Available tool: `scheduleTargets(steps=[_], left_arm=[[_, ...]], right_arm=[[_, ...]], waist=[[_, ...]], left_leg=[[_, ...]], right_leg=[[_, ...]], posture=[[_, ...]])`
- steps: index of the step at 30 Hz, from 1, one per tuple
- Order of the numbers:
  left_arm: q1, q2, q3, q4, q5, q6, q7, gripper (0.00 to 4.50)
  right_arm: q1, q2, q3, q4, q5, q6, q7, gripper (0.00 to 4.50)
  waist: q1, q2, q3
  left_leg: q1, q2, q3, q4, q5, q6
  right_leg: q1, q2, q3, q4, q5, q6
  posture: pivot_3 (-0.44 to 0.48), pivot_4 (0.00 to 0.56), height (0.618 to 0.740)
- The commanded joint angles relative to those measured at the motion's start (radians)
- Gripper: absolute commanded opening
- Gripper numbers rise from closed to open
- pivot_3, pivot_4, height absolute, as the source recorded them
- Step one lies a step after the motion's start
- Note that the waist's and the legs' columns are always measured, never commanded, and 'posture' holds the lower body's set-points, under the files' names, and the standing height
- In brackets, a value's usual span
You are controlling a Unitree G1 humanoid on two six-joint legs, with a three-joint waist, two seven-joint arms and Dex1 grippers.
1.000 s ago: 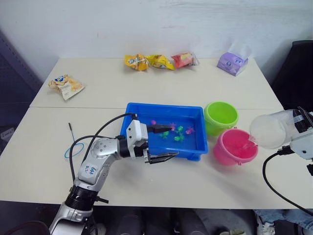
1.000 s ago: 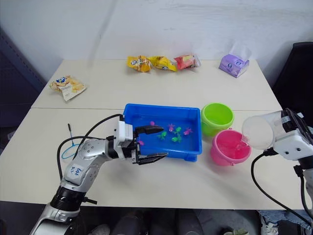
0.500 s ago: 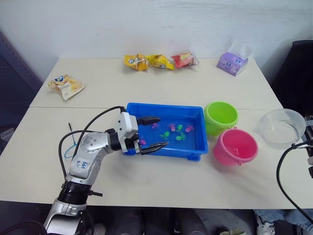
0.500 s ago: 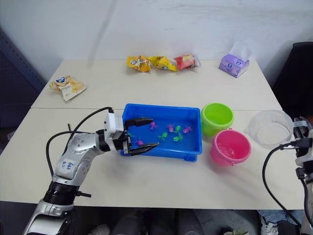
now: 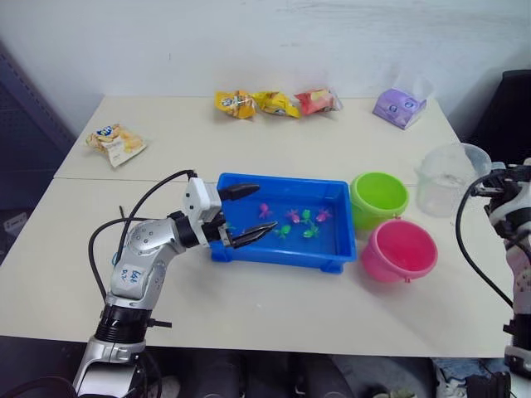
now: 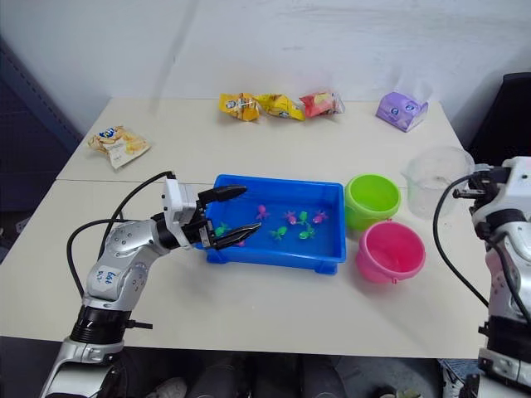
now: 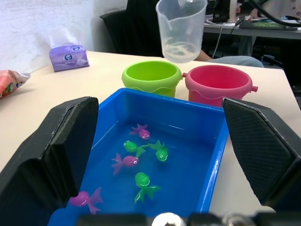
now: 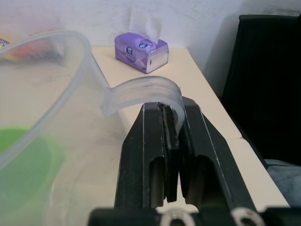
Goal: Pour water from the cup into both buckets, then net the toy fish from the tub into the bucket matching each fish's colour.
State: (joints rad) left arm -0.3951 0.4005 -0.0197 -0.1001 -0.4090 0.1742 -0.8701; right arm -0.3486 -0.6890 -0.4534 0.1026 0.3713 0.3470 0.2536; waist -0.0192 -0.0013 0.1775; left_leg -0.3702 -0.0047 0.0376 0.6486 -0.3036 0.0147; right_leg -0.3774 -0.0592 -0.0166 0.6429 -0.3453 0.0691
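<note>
The right pincer (image 8: 171,141) is clamping the thin handle of the cup (image 5: 444,178) and holding it upright in the air, just past the green bucket (image 5: 378,197) and the pink bucket (image 5: 401,249). The cup is clear plastic, so it is looking light and stiff. Its handle is thin and smooth, so it could be slipping or turning in the grip, and a little water seems to be sitting at the bottom.

The left pincer (image 5: 245,214) is hanging wide apart, holding nothing, over the near left end of the blue tub (image 5: 333,261). The tub is sitting in the middle of the desk (image 5: 249,307), with the two buckets just beside its right end. Pink and green toy fish (image 7: 141,157) are lying in shallow water inside it. They are tiny, wet and probably slippery, so scooping with a net seems easier than pinching. Snack bags (image 5: 274,103) and a purple tissue pack (image 5: 400,108) are lying far back on the desk.
</note>
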Motion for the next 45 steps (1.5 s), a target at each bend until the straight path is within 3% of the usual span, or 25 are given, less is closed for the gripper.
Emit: scheduleTargets(steps=[1, 5, 10, 19, 45], left_arm=[[0.001, 0.002, 0.013, -0.033, -0.003, -0.010, 0.013, 4.50], [0.010, 0.004, 0.010, -0.040, 0.000, -0.011, 0.020, 4.50], [0.025, 0.006, 0.008, -0.047, 0.007, -0.015, 0.029, 4.50], [0.032, 0.009, 0.011, -0.049, 0.005, -0.014, 0.030, 4.50], [0.059, -0.001, 0.004, -0.109, -0.059, 0.064, 0.015, 4.50]], right_arm=[[-0.050, -0.050, 0.039, 0.043, -0.082, -0.086, 0.029, 0.05], [-0.099, -0.111, 0.150, 0.139, -0.230, -0.233, 0.064, 0.05], [-0.149, -0.130, 0.199, 0.209, -0.321, -0.363, 0.054, 0.05], [-0.163, -0.172, 0.281, 0.257, -0.560, -0.646, -0.076, 0.05], [-0.197, -0.254, 0.369, 0.317, -0.939, -0.939, -0.402, 0.05]], waist=[[0.000, 0.000, 0.000], [-0.003, 0.000, 0.000], [-0.006, -0.001, 0.000], [-0.008, -0.001, 0.000], [-0.008, -0.001, 0.001]], left_leg=[[0.000, 0.000, 0.000, 0.000, 0.000, 0.000], [0.000, 0.000, 0.000, 0.000, 0.000, 0.000], [0.000, 0.000, 0.000, 0.000, 0.000, 0.000], [0.000, 0.000, 0.000, 0.000, 0.000, 0.000], [0.001, 0.000, 0.000, 0.001, 0.002, -0.002]], right_leg=[[0.000, 0.000, 0.000, 0.000, 0.000, 0.000], [0.000, 0.000, 0.000, 0.000, 0.000, 0.000], [0.000, 0.000, 0.000, 0.000, 0.000, 0.000], [0.000, 0.000, 0.000, 0.000, 0.000, 0.000], [0.000, 0.000, 0.000, 0.001, 0.000, 0.000]], posture=[[0.000, 0.150, 0.740], [0.000, 0.150, 0.740], [0.000, 0.150, 0.740], [0.000, 0.150, 0.740], [0.000, 0.150, 0.740]])
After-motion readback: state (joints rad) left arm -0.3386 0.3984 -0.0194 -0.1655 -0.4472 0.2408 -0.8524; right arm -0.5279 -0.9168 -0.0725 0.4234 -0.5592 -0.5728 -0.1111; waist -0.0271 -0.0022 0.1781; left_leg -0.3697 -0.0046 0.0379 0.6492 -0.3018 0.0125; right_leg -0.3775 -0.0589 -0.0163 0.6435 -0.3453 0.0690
